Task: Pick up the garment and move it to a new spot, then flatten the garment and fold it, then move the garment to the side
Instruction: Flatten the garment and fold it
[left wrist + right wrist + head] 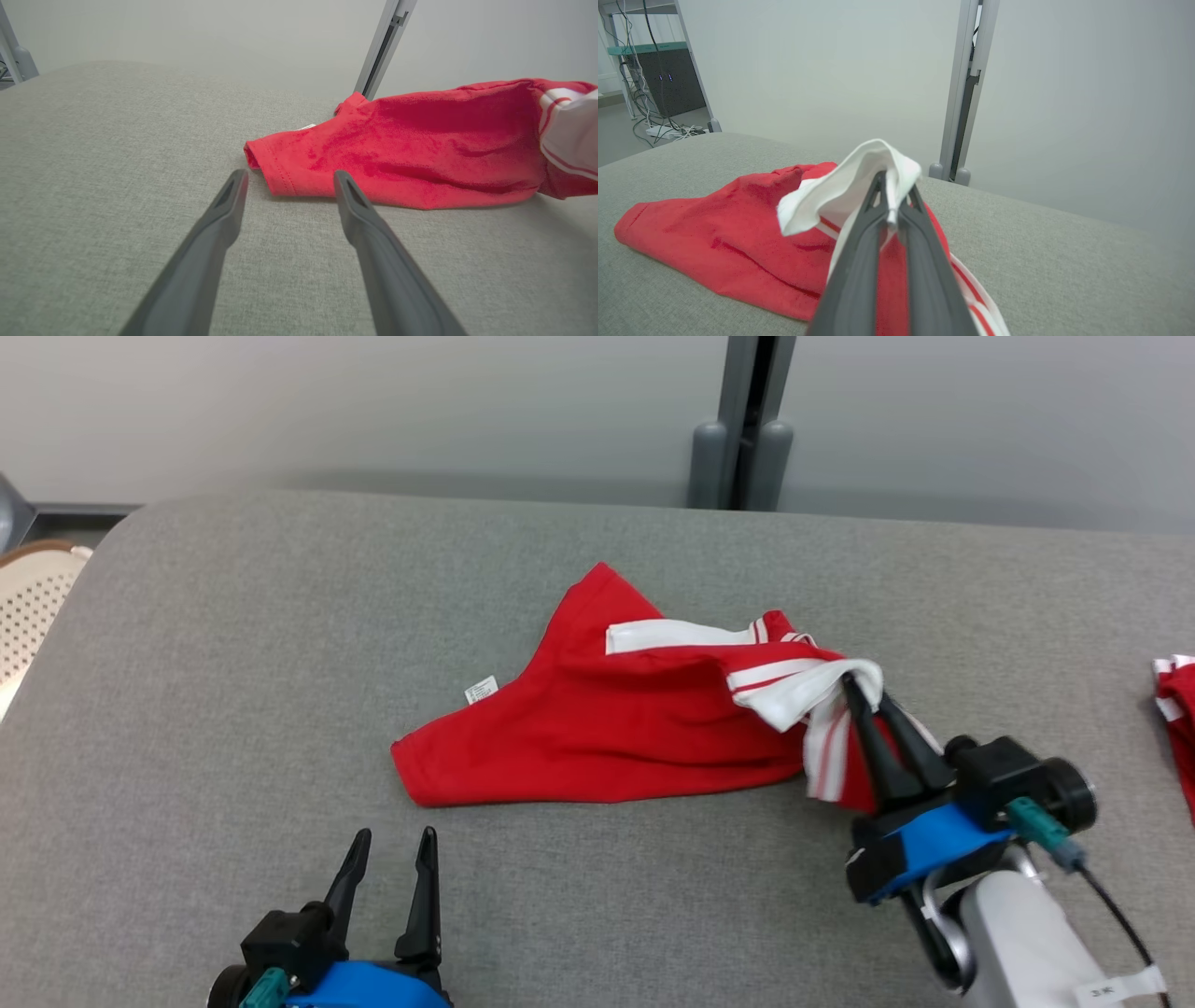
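Head view: the garment (607,728), red with white striped trim, was seen crumpled near the middle of the grey table (233,709). Its hem (415,770) lay to the left and its trim (803,695) was bunched at the right. The right gripper (864,691) was clamped on that trim, with a fold of white cloth pinched between the fingers (859,261). In the right wrist view the cloth was seen draped over the tips and raised a little above the rest of the heap. The left gripper (395,835) was held at the near left, its fingers spread and nothing between them. It was near the hem corner but not touching it. A second red piece (1178,700) was seen at the right edge, well apart.

The flattening was judged to be in hand. The grasp had been made, but the garment was still crumpled, so the flattening was not yet done. Laying the trim down toward the near right and letting go would be called for next, with the garment staying on the table. More spreading where it lay would then be needed. A slip of the thin trim from the pinch was judged the main risk.
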You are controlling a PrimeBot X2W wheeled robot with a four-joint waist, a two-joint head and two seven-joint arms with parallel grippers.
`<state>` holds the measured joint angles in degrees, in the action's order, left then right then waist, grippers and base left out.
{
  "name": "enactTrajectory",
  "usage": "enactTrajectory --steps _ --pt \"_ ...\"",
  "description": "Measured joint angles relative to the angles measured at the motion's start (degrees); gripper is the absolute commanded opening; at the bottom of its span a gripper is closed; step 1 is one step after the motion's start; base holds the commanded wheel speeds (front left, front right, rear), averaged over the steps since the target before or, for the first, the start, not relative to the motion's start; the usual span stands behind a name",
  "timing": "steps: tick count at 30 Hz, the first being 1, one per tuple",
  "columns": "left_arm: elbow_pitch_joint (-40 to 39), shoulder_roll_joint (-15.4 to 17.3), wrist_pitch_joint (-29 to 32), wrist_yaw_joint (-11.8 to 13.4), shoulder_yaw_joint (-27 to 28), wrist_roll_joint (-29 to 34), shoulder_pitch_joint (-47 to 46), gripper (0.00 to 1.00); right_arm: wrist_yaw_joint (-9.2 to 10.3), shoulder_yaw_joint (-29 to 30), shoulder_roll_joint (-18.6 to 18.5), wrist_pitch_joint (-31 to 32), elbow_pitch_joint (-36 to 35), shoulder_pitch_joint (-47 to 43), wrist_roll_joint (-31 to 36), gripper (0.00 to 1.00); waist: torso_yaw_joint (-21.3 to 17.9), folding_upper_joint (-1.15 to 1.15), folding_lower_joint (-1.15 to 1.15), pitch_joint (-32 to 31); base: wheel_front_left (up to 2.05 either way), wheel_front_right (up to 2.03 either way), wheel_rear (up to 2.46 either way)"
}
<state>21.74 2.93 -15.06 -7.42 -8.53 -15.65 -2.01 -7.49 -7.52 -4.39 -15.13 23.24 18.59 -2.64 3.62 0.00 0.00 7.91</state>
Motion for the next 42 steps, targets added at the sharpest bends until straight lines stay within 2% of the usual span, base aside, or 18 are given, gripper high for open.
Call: enactTrajectory --steps 7,12,16,19,20,22,24,28,34,42 --pt "0.2 0.02 0.0 0.0 0.23 0.0 1.39 1.0 0.0 5.27 -4.41 0.01 -8.02 -1.69 1.05 0.0 -2.48 0.0 -0.01 -2.71 0.0 0.0 0.0" --pt "0.4 0.0 -0.01 0.0 0.33 0.1 2.3 1.0 0.0 5.59 -9.09 0.01 -11.68 -2.67 1.85 0.0 -4.32 0.0 -0.01 -3.82 0.0 0.0 0.0" --pt "0.57 -0.01 -0.01 0.0 0.25 0.09 2.72 1.0 0.0 4.93 -9.84 0.01 -11.04 -7.69 1.75 0.0 -5.0 0.0 -0.01 -3.91 0.0 0.0 0.0" --pt "0.75 -0.01 -0.01 0.0 0.14 0.02 2.73 1.0 0.0 4.64 -8.37 0.01 -8.6 -12.65 1.19 0.0 -5.06 0.0 -0.01 -3.65 0.0 0.0 0.0" --pt "0.8 -0.01 -0.01 0.0 0.13 0.01 2.73 1.0 0.0 4.53 -7.48 0.01 -7.48 -14.44 1.03 0.08 -5.04 0.0 -0.01 -3.55 0.0 0.0 0.0" --pt "0.94 -0.01 -0.01 0.0 0.21 0.02 2.73 1.0 0.0 4.26 -5.64 0.01 -5.06 -17.72 0.54 0.41 -5.01 0.0 -0.01 -3.34 0.0 0.0 0.0" --pt "1.13 0.0 -0.01 0.0 0.43 0.09 2.73 1.0 0.0 4.1 -3.88 0.02 -2.08 -20.24 0.22 1.0 -5.07 0.0 -0.01 -3.18 0.0 0.0 0.0" --pt "1.22 -0.02 0.0 0.0 0.98 0.64 2.74 1.0 0.0 5.3 -1.89 0.01 -0.27 -21.8 -0.78 1.0 -5.43 0.0 -0.01 -2.75 0.0 0.0 0.0" --pt "1.2 -0.01 0.0 0.0 1.93 1.22 2.66 1.0 0.0 7.82 -1.02 0.01 -5.98 -20.74 -0.43 1.0 -6.11 0.0 -0.01 -2.56 0.0 0.0 0.0" --pt "1.2 -0.01 -0.01 0.0 0.9 1.04 1.72 1.0 0.0 7.45 -0.05 0.01 -8.09 -19.62 -0.63 1.0 -5.87 0.0 -0.01 -2.38 0.0 0.0 0.0"
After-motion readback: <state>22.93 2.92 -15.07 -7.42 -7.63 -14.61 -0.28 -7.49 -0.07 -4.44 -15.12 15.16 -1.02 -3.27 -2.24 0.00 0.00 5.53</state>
